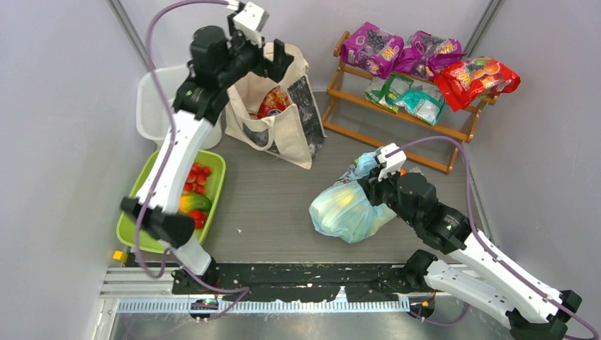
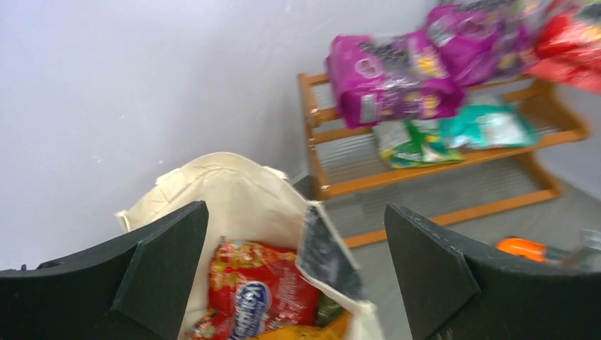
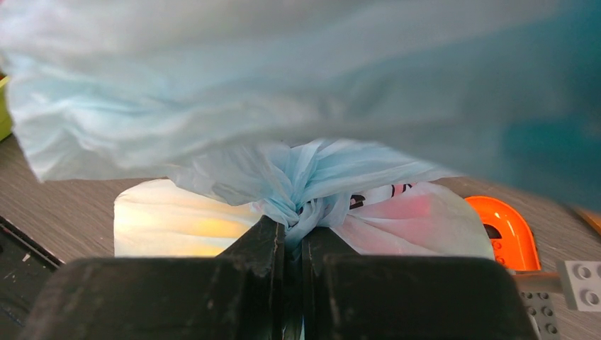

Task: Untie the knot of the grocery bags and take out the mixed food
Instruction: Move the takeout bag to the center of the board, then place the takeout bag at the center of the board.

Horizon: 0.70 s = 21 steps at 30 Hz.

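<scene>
Now, right fingers [image 3: 259,276]: pressed together on the bunched plastic of the knot [image 3: 301,177], so the tie is pinned and can be pulled on.
Right gripper [image 1: 372,185]: sits at the top of the light-blue bag [image 1: 344,212], which lies toward the right side of the table [image 1: 276,205], nearer its near edge than its far edge.
Right arm: reaches low from the near right corner, with the elbow bent and the wrist pointing at the bag from the right.
Left fingers [image 2: 159,273]: wide apart, with nothing between them.
Left gripper [image 1: 273,60]: passes above the open mouth of the canvas tote [image 1: 283,131]. I judge it is not reaching in for food.
Left arm: raised high from the near left corner and stretched to the far edge, with the wrist nearly level.
Tote contents: a red snack packet [image 2: 251,294] stands inside, with something yellow under it.
Green tray [image 1: 212,164]: at the left edge, holding red fruits [image 1: 197,177].
Task state: I judge the knot is not yet undone; yellow food shows through the thin bag.
</scene>
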{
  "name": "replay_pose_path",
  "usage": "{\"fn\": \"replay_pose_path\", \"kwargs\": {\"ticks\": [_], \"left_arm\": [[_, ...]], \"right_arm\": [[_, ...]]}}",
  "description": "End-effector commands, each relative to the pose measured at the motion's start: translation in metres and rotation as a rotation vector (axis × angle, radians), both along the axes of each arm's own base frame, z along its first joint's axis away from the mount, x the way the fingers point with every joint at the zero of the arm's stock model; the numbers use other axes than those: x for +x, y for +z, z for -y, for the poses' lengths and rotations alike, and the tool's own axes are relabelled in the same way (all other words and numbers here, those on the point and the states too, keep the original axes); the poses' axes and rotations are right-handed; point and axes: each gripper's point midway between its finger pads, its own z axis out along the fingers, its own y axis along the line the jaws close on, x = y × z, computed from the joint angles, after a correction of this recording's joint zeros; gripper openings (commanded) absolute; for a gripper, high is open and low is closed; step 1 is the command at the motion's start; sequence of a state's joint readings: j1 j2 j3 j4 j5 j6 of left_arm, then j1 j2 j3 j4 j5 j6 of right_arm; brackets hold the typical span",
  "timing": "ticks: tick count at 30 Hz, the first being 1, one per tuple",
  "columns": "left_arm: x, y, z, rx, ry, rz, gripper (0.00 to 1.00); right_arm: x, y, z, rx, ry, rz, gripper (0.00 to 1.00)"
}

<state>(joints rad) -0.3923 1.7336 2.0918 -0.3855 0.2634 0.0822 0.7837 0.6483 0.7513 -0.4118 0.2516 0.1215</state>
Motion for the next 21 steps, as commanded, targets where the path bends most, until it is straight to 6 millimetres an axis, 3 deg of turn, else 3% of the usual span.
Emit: {"fn": "replay_pose_path", "kwargs": {"ticks": [1,4,5,11,17,21], "left_arm": [[-0.08,0.036,-0.008,-0.203,-0.083,-0.032,1.0],[-0.111,-0.004,-0.023,-0.199,-0.063,-0.1,1.0],[-0.118,-0.026,-0.032,-0.174,-0.035,-0.142,1.0],[-0.155,-0.094,-0.091,-0.091,0.139,-0.34,1.0],[-0.178,-0.12,-0.101,-0.048,0.132,-0.394,1.0],[-0.172,-0.127,-0.111,-0.029,0.182,-0.337,1.0]], "right_arm": [[0.006,0.054,-0.021,0.168,0.032,0.115,0.05],[0.006,0.056,-0.033,0.21,0.042,0.114,0.05],[0.005,0.052,-0.039,0.219,0.038,0.097,0.05],[0.008,0.058,-0.077,0.351,0.024,0.077,0.05],[0.019,0.051,-0.115,0.352,-0.017,0.068,0.05],[0.029,0.031,-0.132,0.319,-0.048,0.041,0.05]]}}
